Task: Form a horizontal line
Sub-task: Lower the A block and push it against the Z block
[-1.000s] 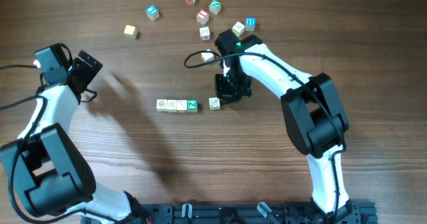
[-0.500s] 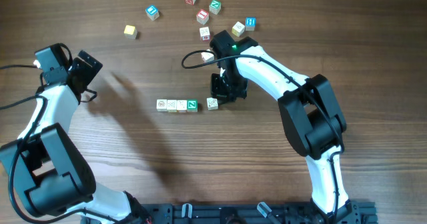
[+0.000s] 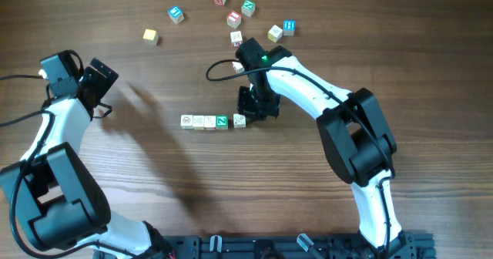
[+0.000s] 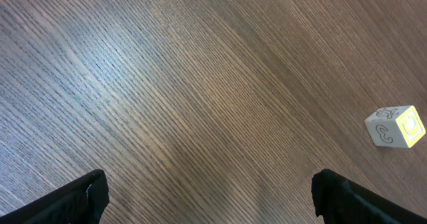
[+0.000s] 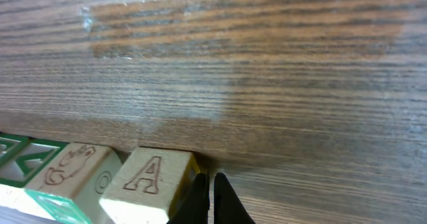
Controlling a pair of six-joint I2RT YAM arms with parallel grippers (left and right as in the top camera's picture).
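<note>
while it pinches closed on nothing | right hand (image 5: 208, 197) touches end cube (image 5: 148, 177) | right of row (image 3: 204, 121)

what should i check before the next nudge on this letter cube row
1. Right gripper shut, tips against the side of the end cube: ok
2. End cube level with the row: ok
3. End cube touching the green cube: cannot tell, the overhead view hints at a thin gap
4. Other cubes in the row straight and edge to edge: ok
5. Left gripper open and well away from the row: ok
</note>
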